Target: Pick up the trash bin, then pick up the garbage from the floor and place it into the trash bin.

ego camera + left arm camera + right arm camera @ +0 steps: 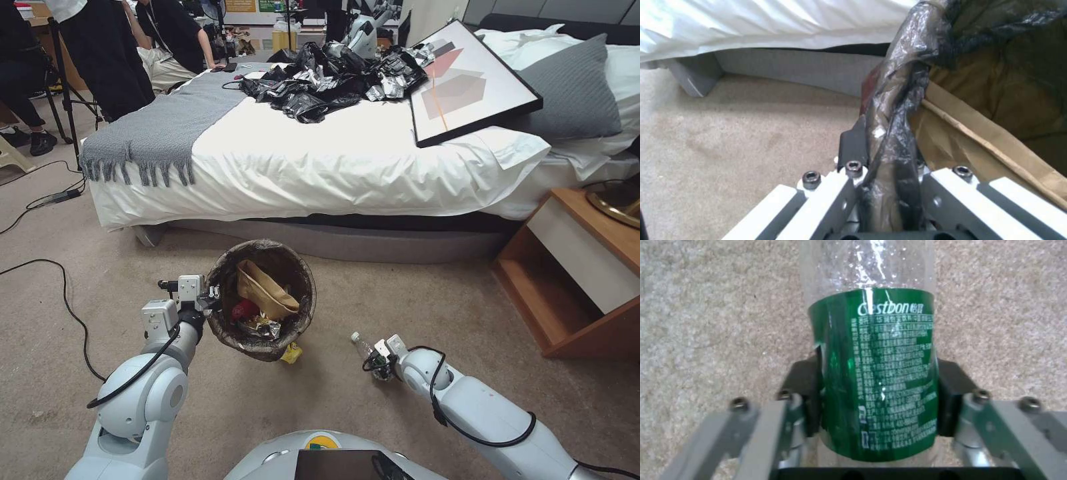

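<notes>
Right gripper (878, 400): pads pinched on the green label of the clear bottle (876, 373), one on each side, so you've got the grab.
Bottle axis: runs straight out from the wrist, away from the fingers. In the head view the bottle (365, 348) shows against the carpet (400, 293) with its cap end aimed toward the bin, more lying than upright. Can't tell if it's touching the floor or not.
Left gripper (212, 293): clamped on the bagged rim of the trash bin (261, 300), holding it up with the mouth tipped toward you.
Bin vs bottle: the bin is to the left of the right gripper and a bit farther out, near but not touching. My guess is the move is up and leftward over the near rim.
Already in there: tan paper carton (267, 290), something red and some crinkly wrappers.
Heads up: yellow snack bag (291, 353) sits on the floor just under the bin's near edge.
</notes>
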`<state>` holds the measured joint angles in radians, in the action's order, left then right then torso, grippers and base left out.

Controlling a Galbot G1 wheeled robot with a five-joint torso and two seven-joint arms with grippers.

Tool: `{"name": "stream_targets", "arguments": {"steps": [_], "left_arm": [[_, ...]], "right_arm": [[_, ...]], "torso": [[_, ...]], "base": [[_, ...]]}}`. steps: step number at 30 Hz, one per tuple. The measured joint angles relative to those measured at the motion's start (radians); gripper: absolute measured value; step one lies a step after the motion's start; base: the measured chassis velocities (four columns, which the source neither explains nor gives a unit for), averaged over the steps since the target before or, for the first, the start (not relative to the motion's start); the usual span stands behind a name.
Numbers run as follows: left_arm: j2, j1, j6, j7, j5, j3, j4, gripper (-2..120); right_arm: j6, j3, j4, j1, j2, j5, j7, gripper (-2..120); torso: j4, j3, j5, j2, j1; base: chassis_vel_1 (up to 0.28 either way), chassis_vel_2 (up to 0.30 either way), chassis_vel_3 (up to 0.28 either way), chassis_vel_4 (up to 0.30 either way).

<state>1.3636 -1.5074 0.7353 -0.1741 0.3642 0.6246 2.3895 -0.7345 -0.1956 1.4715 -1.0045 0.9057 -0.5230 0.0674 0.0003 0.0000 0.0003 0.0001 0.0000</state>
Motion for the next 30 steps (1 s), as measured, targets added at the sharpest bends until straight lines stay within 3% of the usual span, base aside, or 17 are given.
{"name": "stream_targets", "arguments": {"steps": [2, 3, 8, 17, 20, 21, 23, 24, 25, 28, 30], "left_arm": [[0.0, 0.0, 0.0, 0.0, 0.0, 0.0, 0.0, 0], [0.001, 0.002, 0.0, 0.0, -0.001, -0.001, -0.001, 0], [0.002, 0.003, 0.0, 0.001, -0.002, -0.001, -0.001, 0], [-0.001, 0.001, 0.0, 0.002, -0.004, 0.0, 0.002, 0], [-0.013, 0.001, 0.0, -0.018, 0.037, -0.002, 0.013, 0], [-0.013, 0.001, 0.0, -0.018, 0.037, -0.002, 0.013, 0], [-0.022, -0.003, 0.0, -0.02, 0.046, -0.001, 0.015, 0], [-0.026, -0.006, 0.0, -0.02, 0.047, -0.001, 0.014, 0], [-0.026, -0.006, 0.0, -0.02, 0.047, -0.001, 0.014, 0], [-0.021, -0.006, 0.0, -0.016, 0.026, -0.014, 0.0, 0], [-0.018, -0.006, 0.0, -0.014, 0.017, -0.021, -0.003, 0]], "right_arm": [[0.0, 0.0, 0.0, 0.0, 0.0, 0.0, 0.0, 44], [0.0, 0.003, 0.002, -0.001, 0.0, 0.0, 0.0, 36], [0.0, 0.006, 0.003, -0.002, 0.0, 0.001, 0.001, 27], [0.001, 0.052, 0.062, -0.018, -0.011, -0.005, 0.015, 26], [-0.001, 0.153, 0.316, -0.041, -0.05, -0.174, 0.103, 26], [-0.001, 0.153, 0.316, -0.041, -0.05, -0.174, 0.103, 26], [-0.001, 0.206, 0.449, -0.036, -0.091, -0.259, 0.115, 26], [-0.001, 0.256, 0.584, -0.013, -0.134, -0.351, 0.127, 26], [-0.001, 0.256, 0.584, -0.013, -0.134, -0.351, 0.127, 26], [0.01, 0.302, 0.793, 0.106, -0.216, -0.501, 0.149, 26], [0.033, 0.298, 0.818, 0.147, -0.234, -0.513, 0.133, 26]], "torso": [[0.0, 0.0, 0.0, 0.0, 0.0], [-0.0002, 0.0, -0.0004, 0.0, 0.0], [-0.0003, 0.0, -0.0001, 0.0, 0.0], [-0.0004, 0.0, -0.0002, 0.0, 0.0], [-0.0004, 0.0, -0.0002, 0.0, 0.0], [-0.0004, 0.0, -0.0002, 0.0, 0.0], [-0.0002, 0.0, -0.0004, 0.0, 0.0], [-0.0003, 0.0, -0.0003, 0.0, 0.0], [-0.0003, 0.0, -0.0003, 0.0, 0.0], [-0.0004, 0.0, -0.0003, 0.0, 0.0], [-0.0004, 0.0, -0.0003, 0.0, 0.0]], "base": [[0.0, 0.0, 0.0, 0.0], [0.0, 0.0, 0.0, 0.0], [0.0, 0.0, 0.0, 0.0], [0.0, 0.0, 0.0, 0.0], [0.0, 0.0, 0.0, 0.0], [0.0, 0.0, 0.0, 0.0], [0.0, 0.0, 0.0, 0.0], [0.0, 0.0, 0.0, 0.0], [0.0, 0.0, 0.0, 0.0], [0.0, 0.0, 0.0, 0.0], [0.0, 0.0, 0.0, 0.0]]}}
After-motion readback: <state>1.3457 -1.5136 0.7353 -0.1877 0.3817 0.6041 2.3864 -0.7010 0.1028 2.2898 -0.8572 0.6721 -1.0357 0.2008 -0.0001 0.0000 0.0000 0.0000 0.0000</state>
